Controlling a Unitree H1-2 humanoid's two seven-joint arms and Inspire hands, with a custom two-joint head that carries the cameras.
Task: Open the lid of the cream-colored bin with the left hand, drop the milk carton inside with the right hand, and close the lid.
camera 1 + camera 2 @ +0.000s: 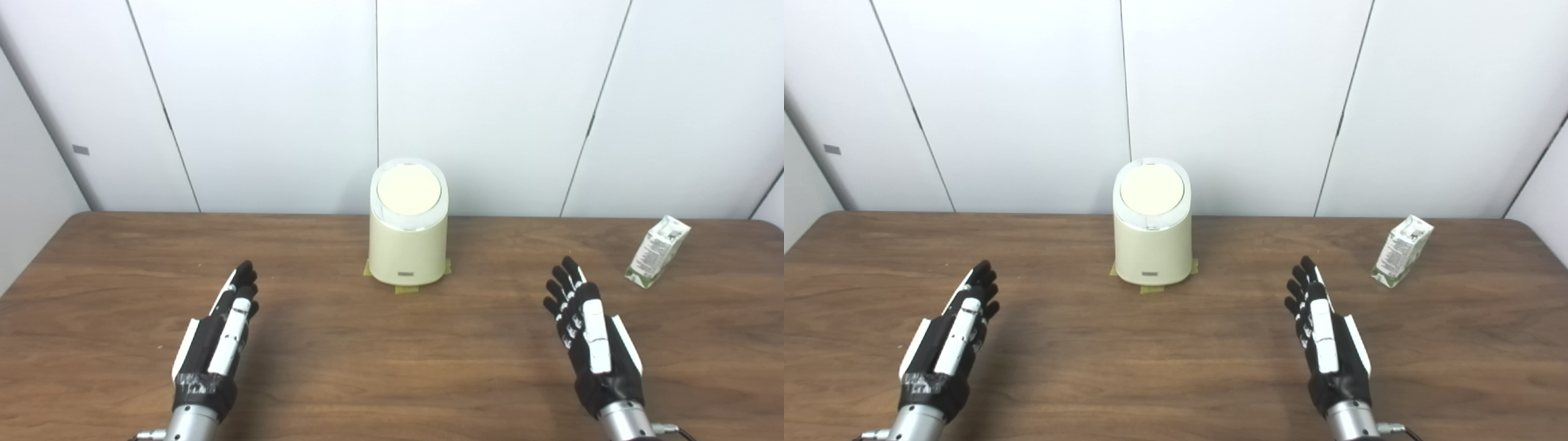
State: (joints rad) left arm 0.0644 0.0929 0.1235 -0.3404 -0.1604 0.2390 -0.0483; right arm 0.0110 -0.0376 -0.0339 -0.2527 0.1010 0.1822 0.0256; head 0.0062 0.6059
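The cream-colored bin stands upright at the middle back of the wooden table, its round lid shut. The milk carton, white with green print, stands at the far right of the table, leaning slightly. My left hand is open and empty at the near left, well short of the bin. My right hand is open and empty at the near right, to the left of and nearer than the carton. Both hands have their fingers stretched forward.
Yellow tape tabs mark the bin's foot on the table. White wall panels stand right behind the table's back edge. The table's right corner lies just past the carton.
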